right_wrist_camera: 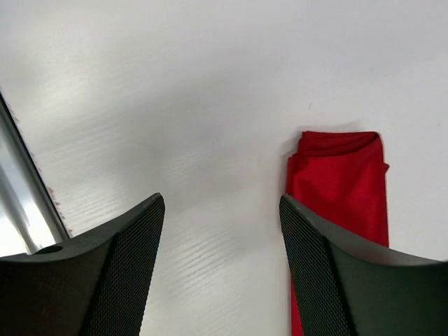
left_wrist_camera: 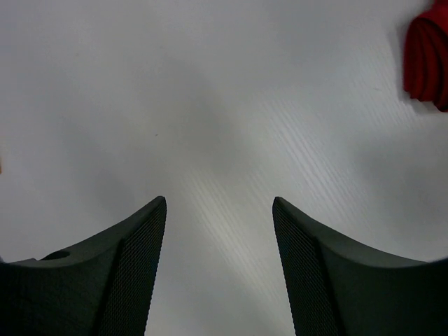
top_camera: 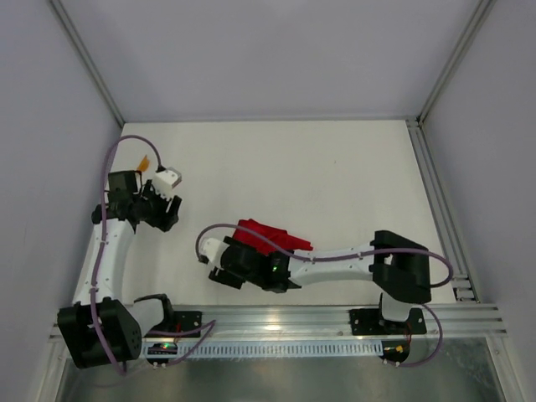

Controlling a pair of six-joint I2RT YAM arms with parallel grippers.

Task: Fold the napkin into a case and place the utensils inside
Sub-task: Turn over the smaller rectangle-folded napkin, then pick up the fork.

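The red napkin (top_camera: 272, 237) lies folded into a narrow flat strip near the table's middle front. In the right wrist view the napkin (right_wrist_camera: 341, 190) lies just beside and ahead of my right finger, apart from the pads. My right gripper (top_camera: 220, 272) (right_wrist_camera: 222, 197) is open and empty, low over bare table at the napkin's left end. My left gripper (top_camera: 166, 218) (left_wrist_camera: 218, 199) is open and empty over bare table at the left; the napkin's end (left_wrist_camera: 427, 59) shows at its top right. A small orange piece (top_camera: 144, 164), likely a utensil, peeks out behind the left wrist; the rest is hidden.
A metal rail (top_camera: 335, 318) runs along the table's front edge, and shows at the left of the right wrist view (right_wrist_camera: 21, 189). Grey walls enclose the table (top_camera: 335, 167) on the left, back and right. The right arm's link (top_camera: 343, 260) lies across the front, just below the napkin.
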